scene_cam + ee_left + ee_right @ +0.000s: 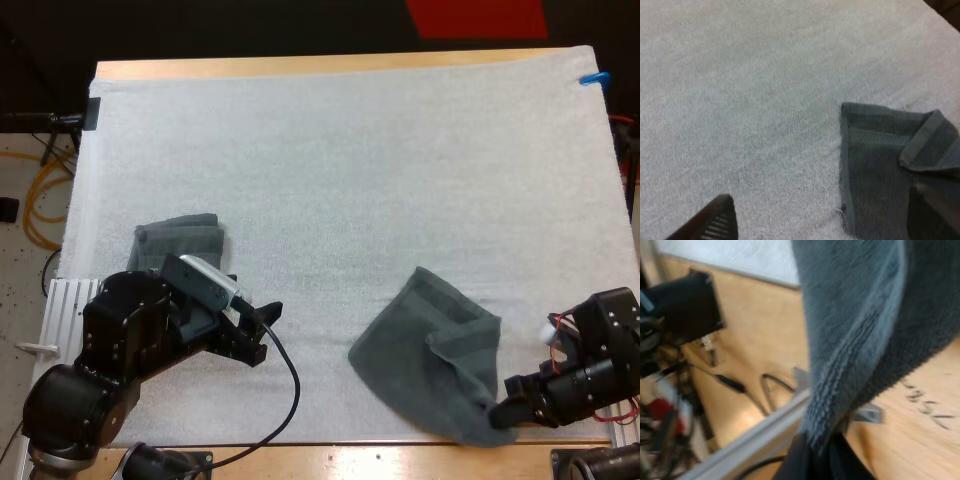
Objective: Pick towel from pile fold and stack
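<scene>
Towel: one dark grey-green towel (425, 365) lies on the near right part of the mat (350, 150). It is rumpled, with one flap turned over on itself and no clean fold.
Towel's near corner: reaches the mat's near edge; in the right wrist view the cloth hangs over the bare wood of the table (400, 458).
Right gripper (505, 408): clenched on that near corner, black fingers pressing the fabric from both sides.
Left gripper (265, 332): released and holding nothing; in the left wrist view its fingers (715, 225) stand wide apart over the mat.
Left gripper position: over the mat to the left of the towel and apart from it, pointing its way. The towel edge with a turned-over corner in the left wrist view is probably this same towel.
Folded stack (185, 238): sits at the near left of the mat, just beyond the left arm and partly hidden by it. Looks flat and squared; the number of towels in it cannot be told.
Done (judgement): at least one towel folded and put on the stack; the present towel picked and gripped at one corner.
Left (judgement): grip a second corner with the left gripper, spread the towel flat, fold it, carry it to the stack.
Pile: no other crumpled towels seen on the mat, so this may be the last one.
Progress (judgement): early in this towel's cycle, late in the task overall.
</scene>
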Robot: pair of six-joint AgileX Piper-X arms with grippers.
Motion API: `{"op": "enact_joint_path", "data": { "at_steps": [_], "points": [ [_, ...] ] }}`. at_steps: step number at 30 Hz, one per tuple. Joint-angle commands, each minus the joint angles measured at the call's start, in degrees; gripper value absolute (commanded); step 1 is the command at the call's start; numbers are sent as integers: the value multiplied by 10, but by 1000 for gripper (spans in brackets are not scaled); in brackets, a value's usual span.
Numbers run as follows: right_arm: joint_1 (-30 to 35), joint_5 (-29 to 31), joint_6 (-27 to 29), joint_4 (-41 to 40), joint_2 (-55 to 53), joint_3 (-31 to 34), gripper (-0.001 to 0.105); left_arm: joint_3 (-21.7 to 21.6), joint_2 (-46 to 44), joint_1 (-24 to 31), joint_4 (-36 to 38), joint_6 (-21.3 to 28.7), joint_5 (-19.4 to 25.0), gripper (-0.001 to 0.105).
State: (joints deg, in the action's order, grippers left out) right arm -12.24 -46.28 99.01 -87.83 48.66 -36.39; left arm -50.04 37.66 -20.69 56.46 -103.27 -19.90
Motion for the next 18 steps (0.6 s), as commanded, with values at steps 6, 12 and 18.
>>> {"op": "enact_joint_path", "data": {
  "at_steps": [6, 12, 18],
  "points": [
    [-1, 117, 2, -4, -38, -16, 0, -2, 0, -1, -15, -7, -4, 68],
    [-1, 156, 2, 23, -51, -49, 14, -2, 0, -1, -15, -7, -4, 68],
    [-1, 165, -1, 37, -51, -67, 71, -2, 0, -1, -15, -7, -4, 68]
  ]
}}
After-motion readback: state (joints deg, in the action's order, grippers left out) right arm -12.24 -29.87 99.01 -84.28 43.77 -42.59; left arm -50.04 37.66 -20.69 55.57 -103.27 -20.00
